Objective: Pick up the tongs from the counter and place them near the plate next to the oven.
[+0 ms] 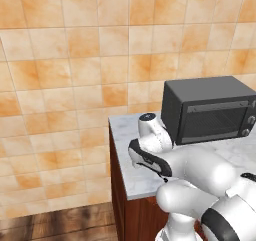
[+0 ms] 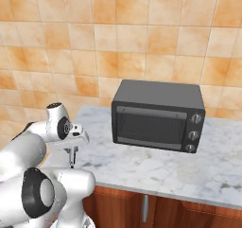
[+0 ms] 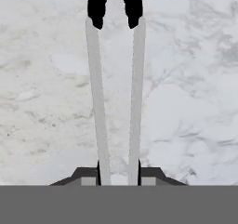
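Note:
The tongs (image 3: pixel 95 79) are two thin silvery arms with black tips, running from the bottom to the top of the hand view over the marble counter (image 3: pixel 195 79). My gripper (image 3: pixel 118 176) is shut on their lower end, one dark finger outside each arm. In the right base view the gripper (image 2: pixel 72 160) points straight down at the counter (image 2: pixel 142 170) near its left end, left of the oven. I cannot tell whether the tongs rest on the marble or hang just above it. The plate is out of view.
A dark grey toaster oven (image 2: pixel 158 116) with three knobs stands on the counter against the tiled wall, also seen in the left base view as the oven (image 1: pixel 207 110). The counter's left edge (image 1: pixel 111 135) drops to a wooden floor (image 1: pixel 55 225). Reddish-brown cabinets (image 2: pixel 189 213) sit below.

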{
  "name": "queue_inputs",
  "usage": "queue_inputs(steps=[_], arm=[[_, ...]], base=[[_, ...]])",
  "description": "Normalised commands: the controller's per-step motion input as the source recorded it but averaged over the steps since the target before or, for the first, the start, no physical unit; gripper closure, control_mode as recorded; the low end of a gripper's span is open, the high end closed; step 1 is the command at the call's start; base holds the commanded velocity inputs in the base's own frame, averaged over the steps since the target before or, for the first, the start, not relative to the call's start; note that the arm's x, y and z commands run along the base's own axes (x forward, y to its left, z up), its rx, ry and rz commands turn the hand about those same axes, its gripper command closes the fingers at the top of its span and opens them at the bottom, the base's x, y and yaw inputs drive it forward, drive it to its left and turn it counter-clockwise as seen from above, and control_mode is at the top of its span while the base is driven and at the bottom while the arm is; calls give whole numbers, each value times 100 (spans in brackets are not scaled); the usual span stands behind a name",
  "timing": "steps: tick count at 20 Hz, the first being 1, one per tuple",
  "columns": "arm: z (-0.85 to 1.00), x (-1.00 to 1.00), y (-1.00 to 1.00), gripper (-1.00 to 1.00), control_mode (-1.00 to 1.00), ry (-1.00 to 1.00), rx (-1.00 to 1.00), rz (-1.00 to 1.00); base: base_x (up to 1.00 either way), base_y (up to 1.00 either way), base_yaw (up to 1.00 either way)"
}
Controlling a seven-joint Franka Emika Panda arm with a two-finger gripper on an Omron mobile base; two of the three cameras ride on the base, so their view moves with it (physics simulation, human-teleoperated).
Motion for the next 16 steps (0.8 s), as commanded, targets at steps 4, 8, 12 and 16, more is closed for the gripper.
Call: queue_inputs(steps=[4, 8, 12, 16], arm=[[96, -3, -47, 100, -100, -24, 0, 0], [98, 0, -25, 100, -100, -18, 0, 1], [97, 0, -10, 100, -100, -13, 0, 3], [99, 4, -3, 100, -100, -9, 0, 6]], base=[[0, 0, 0], [0, 0, 0], [0, 0, 0], [0, 0, 0]])
